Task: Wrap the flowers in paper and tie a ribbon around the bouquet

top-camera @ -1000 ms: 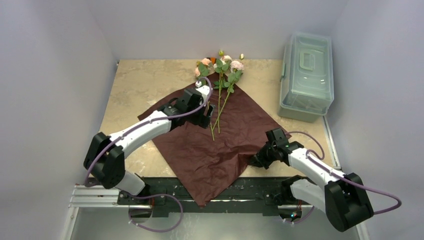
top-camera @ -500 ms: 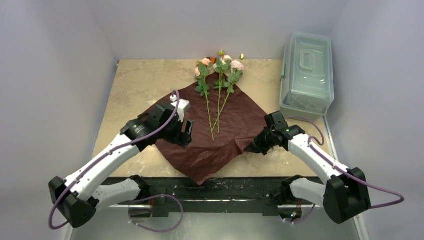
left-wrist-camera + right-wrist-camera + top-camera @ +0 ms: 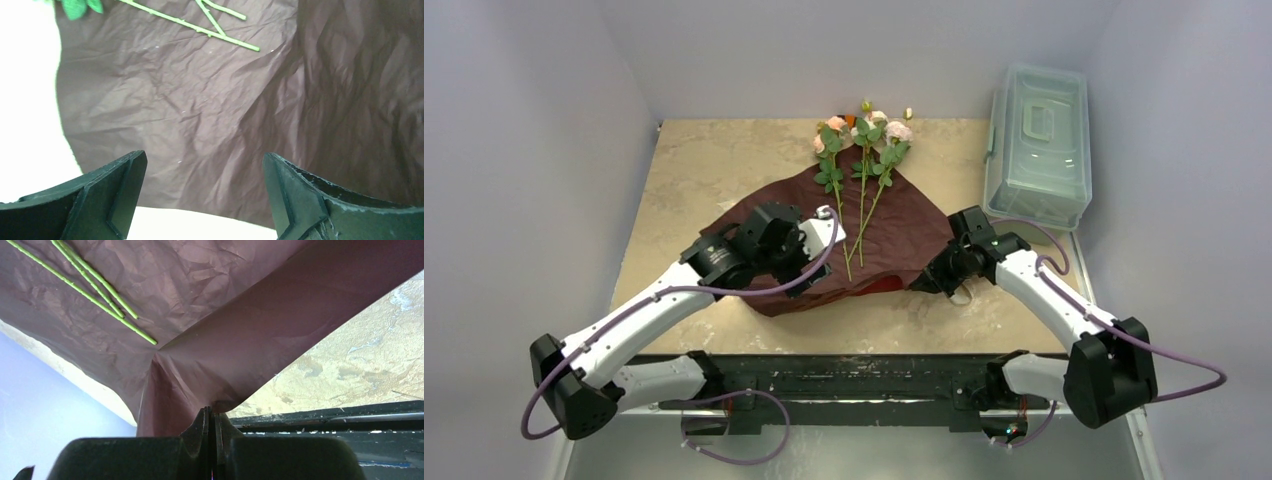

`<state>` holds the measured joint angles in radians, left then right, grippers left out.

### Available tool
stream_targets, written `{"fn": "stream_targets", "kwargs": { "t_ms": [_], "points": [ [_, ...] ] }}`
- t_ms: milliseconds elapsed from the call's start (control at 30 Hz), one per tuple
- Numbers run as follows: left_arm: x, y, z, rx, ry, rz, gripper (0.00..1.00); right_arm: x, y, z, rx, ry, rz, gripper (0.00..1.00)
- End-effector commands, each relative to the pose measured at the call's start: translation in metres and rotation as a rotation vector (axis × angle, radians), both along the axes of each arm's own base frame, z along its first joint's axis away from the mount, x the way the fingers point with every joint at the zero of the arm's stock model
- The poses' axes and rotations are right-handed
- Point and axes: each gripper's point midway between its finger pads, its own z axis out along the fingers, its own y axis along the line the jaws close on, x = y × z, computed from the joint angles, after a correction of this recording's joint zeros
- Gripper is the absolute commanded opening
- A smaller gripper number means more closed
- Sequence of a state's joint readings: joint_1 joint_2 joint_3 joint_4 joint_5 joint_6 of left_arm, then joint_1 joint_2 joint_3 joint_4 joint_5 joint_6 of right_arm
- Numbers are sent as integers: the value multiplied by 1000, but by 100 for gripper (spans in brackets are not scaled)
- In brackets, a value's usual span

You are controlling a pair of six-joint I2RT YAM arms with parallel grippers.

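Your right pincer is clamped shut on the raised edge of the paper. Your left pincer hangs wide open over that paper, the flowers lying beyond its tips.

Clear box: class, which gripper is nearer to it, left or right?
Right. The right gripper, shut on the paper, is left of the box, nearer the arm bases. The left gripper, open over the paper, is farther left, beyond the flowers.
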<state>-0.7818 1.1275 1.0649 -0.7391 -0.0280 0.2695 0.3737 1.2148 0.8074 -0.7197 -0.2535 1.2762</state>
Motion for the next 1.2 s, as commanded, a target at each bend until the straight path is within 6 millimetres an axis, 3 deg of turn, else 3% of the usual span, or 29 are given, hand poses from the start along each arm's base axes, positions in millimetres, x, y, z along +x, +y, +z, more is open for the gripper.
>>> {"fn": "stream_targets", "kwargs": {
  "t_ms": [0, 267, 400, 500, 633, 833, 900, 1000, 1033, 1067, 1133, 1167],
  "points": [
    [2, 23, 41, 67, -222, -131, 97, 9, 4, 11, 13, -21, -5, 0],
    [-26, 39, 58, 89, -168, -244, 95, 13, 4, 13, 0, -33, 20, 0],
    [-52, 29, 68, 2, -122, -344, 95, 13, 3, 13, -8, -29, 28, 0],
    [-70, 14, 57, -73, -24, -408, 94, 14, 4, 13, -13, -31, 41, 0],
    [-81, -6, 27, -174, 63, -446, 94, 15, 4, 14, -16, -37, 55, 0],
    [-67, -35, 17, -273, 75, -436, 89, 13, 3, 14, -20, -39, 61, 0],
    [-62, -42, 11, -276, 90, -433, 72, 12, 3, 14, -21, -40, 66, 0],
    [-53, -46, -2, -240, 106, -437, 1, 9, -1, 14, -40, -43, 83, 0],
    [-52, -46, -6, -225, 112, -443, 0, 8, -4, 15, -50, -50, 93, 0],
    [-51, -48, -8, -219, 119, -454, 0, 7, -6, 16, -59, -58, 111, 16],
    [-49, -50, -8, -209, 114, -474, 0, 6, -15, 21, -97, -71, 154, 68],
    [-48, -51, -8, -205, 111, -483, 0, 5, -20, 25, -125, -83, 182, 81]
  ]
}}
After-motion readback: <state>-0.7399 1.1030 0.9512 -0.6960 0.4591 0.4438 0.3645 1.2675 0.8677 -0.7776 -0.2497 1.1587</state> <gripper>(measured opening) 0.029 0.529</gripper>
